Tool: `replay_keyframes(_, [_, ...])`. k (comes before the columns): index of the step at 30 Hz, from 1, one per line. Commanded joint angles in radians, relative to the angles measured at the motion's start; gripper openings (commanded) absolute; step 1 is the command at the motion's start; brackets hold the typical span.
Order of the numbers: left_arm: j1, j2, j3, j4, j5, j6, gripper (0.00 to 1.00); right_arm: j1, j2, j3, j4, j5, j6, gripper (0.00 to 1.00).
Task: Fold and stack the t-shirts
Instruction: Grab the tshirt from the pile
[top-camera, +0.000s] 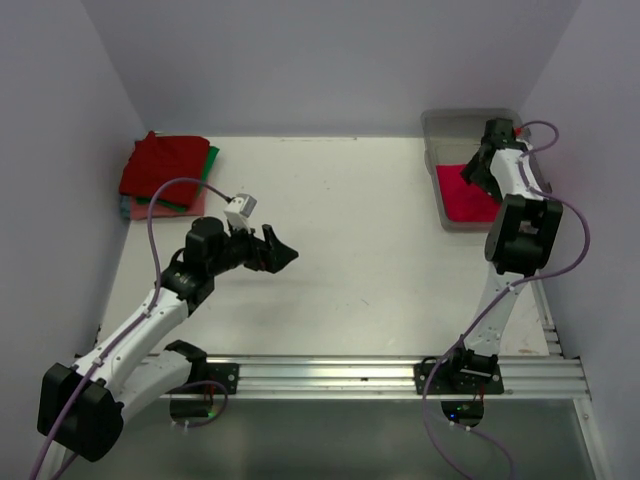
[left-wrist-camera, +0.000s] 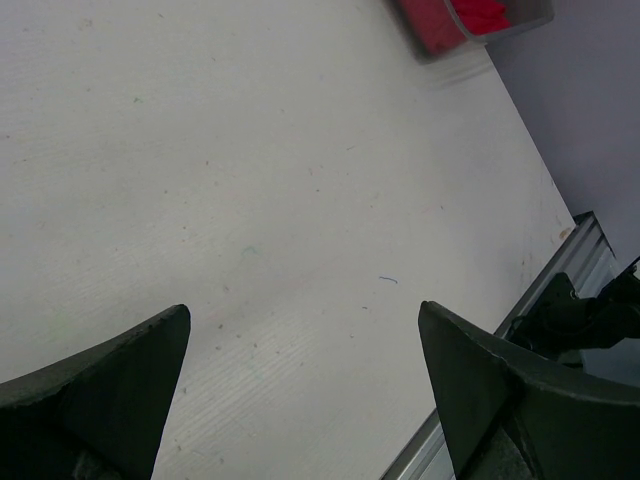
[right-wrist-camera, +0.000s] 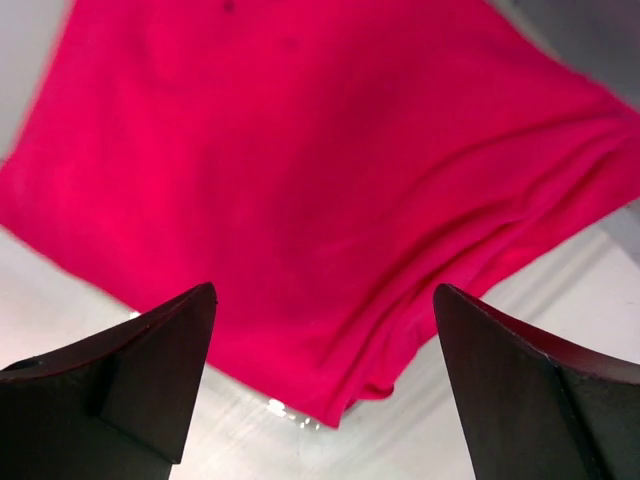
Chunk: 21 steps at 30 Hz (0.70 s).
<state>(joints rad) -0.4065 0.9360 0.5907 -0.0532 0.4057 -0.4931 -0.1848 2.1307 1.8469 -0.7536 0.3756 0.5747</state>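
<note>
**Far left corner of the table (top-camera: 350, 215):** three folded t-shirts (top-camera: 165, 178) are lying in one stack. The dark red t-shirt (top-camera: 160, 165) is lying on top, the green t-shirt (top-camera: 210, 162) is showing along its right edge, and the salmon-pink t-shirt (top-camera: 150, 210) is peeking out at the bottom.

**Left of centre:** the left gripper (top-camera: 285, 257) is hovering over bare tabletop, well apart from the stack. Its jaws are standing wide apart and holding nothing. In the left wrist view both dark fingers (left-wrist-camera: 110, 380) are framing only white surface.

**Near edge:** the aluminium rail (top-camera: 350, 372) is carrying both arm bases.

**Far right corner:** the clear grey bin (top-camera: 470, 118) is holding the crimson-pink t-shirt (top-camera: 465, 195), which is lying loosely rumpled on the bin's floor. The right gripper (top-camera: 474, 170) is hanging directly over this shirt, within the bin's outline. Its jaws are spread wide and gripping nothing. In the right wrist view the cloth is filling the gap between the two fingers (right-wrist-camera: 130, 370); whether their tips are touching it cannot be told
</note>
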Motion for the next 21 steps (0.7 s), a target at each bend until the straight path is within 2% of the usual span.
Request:
replay_keyframes(1, [-0.005, -0.029, 0.032, -0.019, -0.019, 0.025, 1.0, -0.016, 0.046, 0.006, -0.017, -0.063, 0.057, 0.93])
replay_keyframes(7, [-0.005, -0.023, 0.029, -0.04, -0.028, 0.018, 1.0, -0.025, 0.086, -0.086, 0.031, -0.113, 0.093, 0.93])
replay_keyframes(10, [-0.005, -0.028, 0.027, -0.043, -0.03, 0.018, 1.0, -0.027, 0.078, -0.127, 0.068, -0.145, 0.093, 0.74])
replay_keyframes(11, [-0.005, -0.028, 0.026, -0.043, -0.031, 0.019, 1.0, -0.025, 0.072, -0.133, 0.069, -0.15, 0.093, 0.39])
replay_keyframes(12, [-0.005, -0.031, 0.026, -0.045, -0.031, 0.018, 1.0, -0.025, 0.063, -0.152, 0.079, -0.15, 0.094, 0.1])
replay_keyframes(13, [-0.005, -0.031, 0.024, -0.045, -0.031, 0.019, 1.0, -0.025, 0.026, -0.167, 0.086, -0.15, 0.099, 0.0])
replay_keyframes(19, [-0.005, -0.039, 0.018, -0.043, -0.034, 0.013, 1.0, -0.025, -0.227, -0.396, 0.307, -0.159, 0.1, 0.0])
replay_keyframes(21, [-0.005, -0.039, 0.014, -0.037, -0.033, 0.01, 1.0, -0.025, -0.362, -0.483, 0.412, -0.187, 0.093, 0.0])
